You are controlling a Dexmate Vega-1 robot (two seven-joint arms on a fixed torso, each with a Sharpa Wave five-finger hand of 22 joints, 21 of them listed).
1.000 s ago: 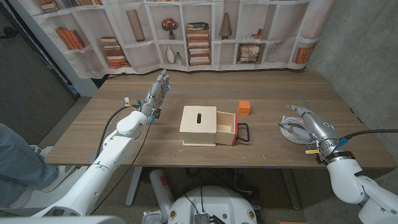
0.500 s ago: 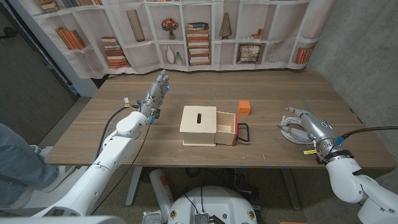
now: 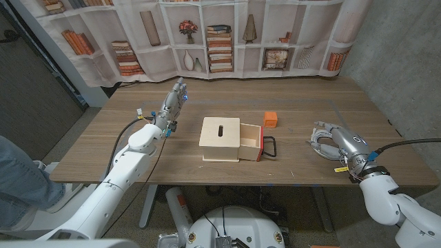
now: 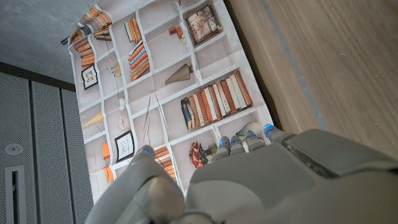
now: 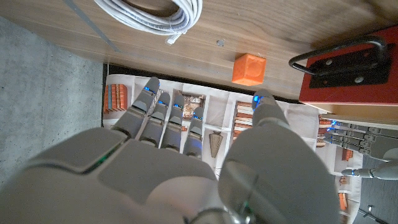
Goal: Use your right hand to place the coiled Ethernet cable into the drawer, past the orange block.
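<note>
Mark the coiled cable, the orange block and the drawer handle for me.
coiled Ethernet cable (image 5: 163,14): right wrist view, on the white loops.
orange block (image 3: 271,118): head view, top face.
drawer handle (image 5: 348,51): right wrist view, black bar.

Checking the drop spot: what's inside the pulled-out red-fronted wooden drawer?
Head view shows bare pale wood inside the red-fronted wooden drawer, nothing lying in the exposed part. The section still under the pale wooden box is covered, so unknown.

A printed bookshelf curtain (image 3: 227,41) hangs behind the wooden surface (image 3: 138,165), between a grey concrete wall (image 3: 406,62) and dark panels (image 3: 34,89).
</note>
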